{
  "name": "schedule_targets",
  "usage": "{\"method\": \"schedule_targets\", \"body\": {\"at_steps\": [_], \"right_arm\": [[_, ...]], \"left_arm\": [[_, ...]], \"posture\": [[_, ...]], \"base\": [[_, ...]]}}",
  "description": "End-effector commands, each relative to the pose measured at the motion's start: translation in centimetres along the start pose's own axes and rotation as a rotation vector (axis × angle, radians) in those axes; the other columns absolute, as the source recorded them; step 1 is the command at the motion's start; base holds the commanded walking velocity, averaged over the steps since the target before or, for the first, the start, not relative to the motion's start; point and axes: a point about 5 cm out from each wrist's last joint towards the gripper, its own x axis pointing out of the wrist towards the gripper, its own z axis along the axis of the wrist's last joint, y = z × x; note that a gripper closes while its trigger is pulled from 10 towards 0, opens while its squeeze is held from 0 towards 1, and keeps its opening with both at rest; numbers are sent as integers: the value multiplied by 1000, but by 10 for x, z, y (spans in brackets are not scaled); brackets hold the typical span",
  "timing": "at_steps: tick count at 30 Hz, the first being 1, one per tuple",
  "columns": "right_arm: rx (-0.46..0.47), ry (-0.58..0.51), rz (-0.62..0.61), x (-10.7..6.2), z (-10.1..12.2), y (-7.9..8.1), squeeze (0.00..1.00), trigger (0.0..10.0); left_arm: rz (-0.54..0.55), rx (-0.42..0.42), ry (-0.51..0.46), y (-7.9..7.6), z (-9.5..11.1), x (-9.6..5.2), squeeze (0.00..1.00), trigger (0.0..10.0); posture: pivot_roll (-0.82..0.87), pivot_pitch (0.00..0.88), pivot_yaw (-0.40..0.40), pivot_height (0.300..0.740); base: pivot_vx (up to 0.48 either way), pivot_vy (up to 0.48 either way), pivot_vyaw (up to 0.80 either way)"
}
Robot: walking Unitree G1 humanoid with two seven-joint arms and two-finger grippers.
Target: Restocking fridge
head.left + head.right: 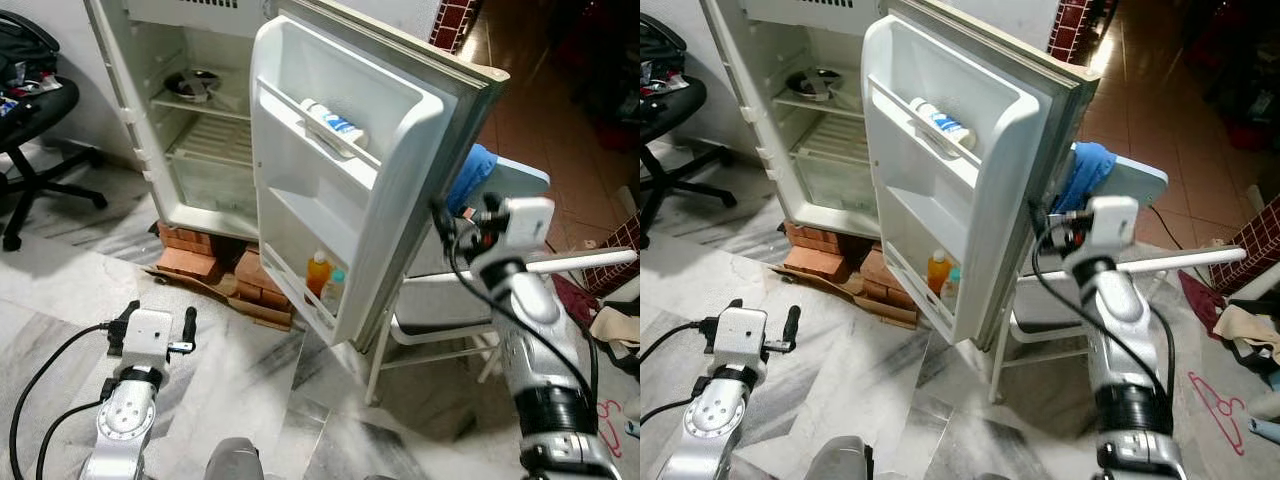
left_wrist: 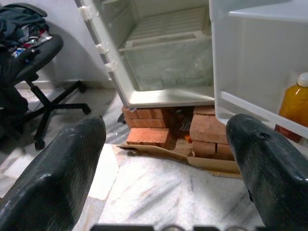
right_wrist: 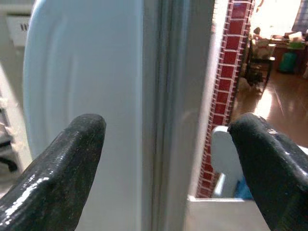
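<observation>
Right gripper (image 3: pixel 166 168) is raised to the outer edge of the fridge door (image 1: pixel 340 170), its two black fingers spread wide with the door's edge lying between them, nothing clamped; left gripper (image 2: pixel 166 168) hangs low over the marble floor (image 1: pixel 250 380), fingers likewise spread wide and empty, facing the fridge's base; the fridge (image 1: pixel 190 120) stands open, raised on red bricks (image 1: pixel 195 255) with flattened cardboard (image 1: pixel 250 305) under them; the door's upper shelf holds a white bottle with blue label (image 1: pixel 335 125) lying on its side; the bottom door shelf holds an orange bottle (image 1: pixel 318 272) upright, with a smaller pale bottle (image 1: pixel 334 290) just beside it; inside the cabinet a dark pan or dish (image 1: pixel 192 83) rests on the upper wire shelf, the lower shelf and clear drawer appearing bare; judgement: restocking is at its end, since the door shelves hold bottles and neither gripper carries an item; the door is still open; remaining work appears to be pushing the fridge door shut; outward, a white plastic chair (image 1: pixel 450 300) with blue cloth (image 1: pixel 470 175) stands behind the door, and a black office chair (image 1: pixel 30 130) stands at the robot's far left
</observation>
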Motion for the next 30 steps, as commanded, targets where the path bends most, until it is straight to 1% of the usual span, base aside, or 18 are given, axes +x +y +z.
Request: {"method": "schedule_targets", "body": {"at_steps": [1,2,4,5,6,7,10,11,12,15,17,21,22,24,26,27,29,30], "right_arm": [[-1,-7,15,8,2,3,0,10000],[-1,-8,18,10,2,4,0,10000],[26,-9,47,18,3,10,0,10000],[48,-15,72,28,4,17,0,10000],[48,-15,72,28,4,17,0,10000],[76,-12,90,35,4,22,0,10000],[125,-19,134,43,7,32,0,10000],[157,-28,185,48,10,41,0,10000],[162,-31,202,49,11,44,0,10000],[248,-50,332,49,16,63,0,10000],[358,-73,514,38,23,85,0,10000],[469,-77,723,13,33,109,0,10000],[524,-71,775,4,36,115,0,10000],[584,-63,841,-8,41,121,0,10000],[607,-48,899,-20,43,125,0,10000],[623,-23,937,-31,42,125,0,10000],[609,8,933,-37,36,123,0,10000],[583,60,900,-42,25,115,0,10000]], "left_arm": [[-7,12,16,1,-3,0,0,10000],[-6,12,16,1,-3,0,0,10000],[-1,11,17,1,-3,0,0,10000],[1,10,17,0,-4,-1,0,10000],[1,10,17,0,-4,-1,0,10000],[0,7,16,-2,-4,0,0,10000],[2,2,11,-4,-2,1,0,10000],[3,0,7,-4,-1,3,0,10000],[4,-1,6,-4,-1,3,0,10000],[7,-2,2,-4,0,4,0,10000],[8,0,3,-2,-1,3,0,10000],[4,2,8,-2,-3,1,0,10000],[2,2,9,-3,-3,1,0,10000],[-3,3,7,-4,-3,2,0,10000],[-4,4,6,-4,-2,2,0,10000],[-3,4,5,-4,-1,3,0,10000],[-3,4,3,-3,-1,4,0,10000],[-4,6,2,-3,-1,4,0,10000]], "posture": [[148,0,-55,740],[148,0,-55,740],[158,0,-62,740],[160,0,-63,740],[160,0,-63,740],[165,0,-68,740],[169,0,-73,740],[171,0,-75,740],[171,0,-75,740],[172,0,-78,740],[167,0,-77,740],[160,0,-72,740],[155,0,-69,740],[152,0,-67,740],[149,0,-64,740],[146,0,-63,740],[143,0,-60,740],[143,0,-59,740]], "base": [[0,0,0],[0,0,0],[0,0,0],[0,0,0],[0,0,0],[0,0,0],[0,0,0],[0,0,0],[0,0,0],[0,0,0],[0,0,0],[0,0,0],[0,0,0],[0,0,0],[0,0,0],[0,0,0],[0,0,0],[0,0,0]]}}
